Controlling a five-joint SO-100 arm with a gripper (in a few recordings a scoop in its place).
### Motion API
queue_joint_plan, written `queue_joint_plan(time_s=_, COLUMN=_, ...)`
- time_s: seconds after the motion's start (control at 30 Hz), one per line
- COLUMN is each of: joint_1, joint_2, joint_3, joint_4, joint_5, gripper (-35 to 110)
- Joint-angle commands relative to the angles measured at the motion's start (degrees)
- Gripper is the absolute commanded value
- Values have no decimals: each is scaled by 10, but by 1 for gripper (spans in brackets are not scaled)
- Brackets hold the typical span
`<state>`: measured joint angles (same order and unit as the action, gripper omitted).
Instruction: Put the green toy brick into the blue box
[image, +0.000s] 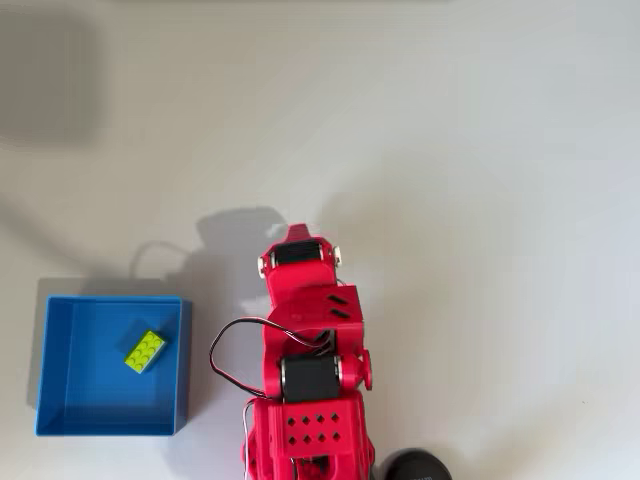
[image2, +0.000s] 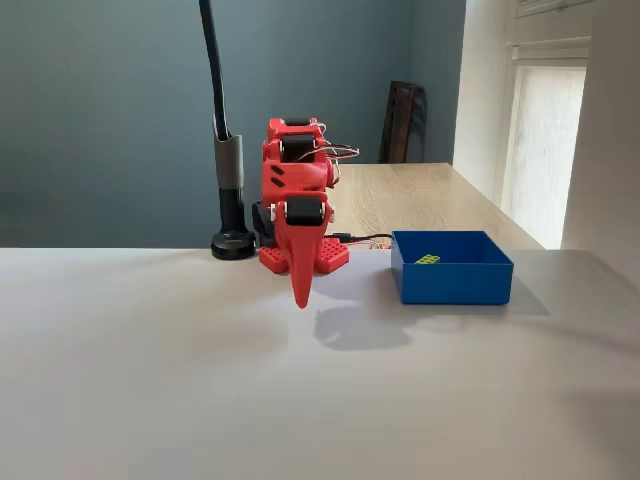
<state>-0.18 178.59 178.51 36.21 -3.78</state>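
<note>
I see the green toy brick (image: 146, 350) lying inside the blue box (image: 60, 420), on the box's flat bottom, a little toward the upper right of its floor in the overhead view. Its long axis runs on a diagonal, from lower left to upper right in that view. In the fixed view the brick (image2: 428, 259) shows just above the near wall of the box (image2: 455, 282), so it sits down in the box and is not perched on a rim.

My gripper (image2: 300, 290) hangs folded in front of the arm's base, pointing down at the tabletop (image2: 150, 380), with its tip just above the surface as far as I can judge. It has hold of nothing. The fingers look pressed together into one tapering point in the fixed view, so I read it as closed, though I see it only from the front.

The relation that matters: the box and the brick lie to the left of the arm in the overhead view, and to the right of the gripper in the fixed view, well apart from it with bare tabletop between. Nothing of the arm reaches over the box.

From how things lie, I judge the task done: the brick is in the box and the arm sits tucked near its base. I see no move left that the brick calls for.
</note>
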Motion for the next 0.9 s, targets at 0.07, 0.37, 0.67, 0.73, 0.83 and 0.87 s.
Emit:
queue_joint_plan(time_s=0.07, joint_1=-5, joint_2=59, joint_3=11, joint_4=69, joint_5=-4, gripper=0)
queue_joint_plan(time_s=0.37, joint_1=8, joint_2=80, joint_3=11, joint_4=119, joint_5=-29, gripper=0)
queue_joint_plan(time_s=0.67, joint_1=8, joint_2=80, joint_3=11, joint_4=119, joint_5=-30, gripper=0)
queue_joint_plan(time_s=0.73, joint_1=8, joint_2=80, joint_3=11, joint_4=119, joint_5=-30, gripper=0)
queue_joint_plan(time_s=0.83, joint_1=8, joint_2=80, joint_3=11, joint_4=119, joint_5=-30, gripper=0)
queue_joint_plan(time_s=0.87, joint_1=8, joint_2=80, joint_3=11, joint_4=119, joint_5=-30, gripper=0)
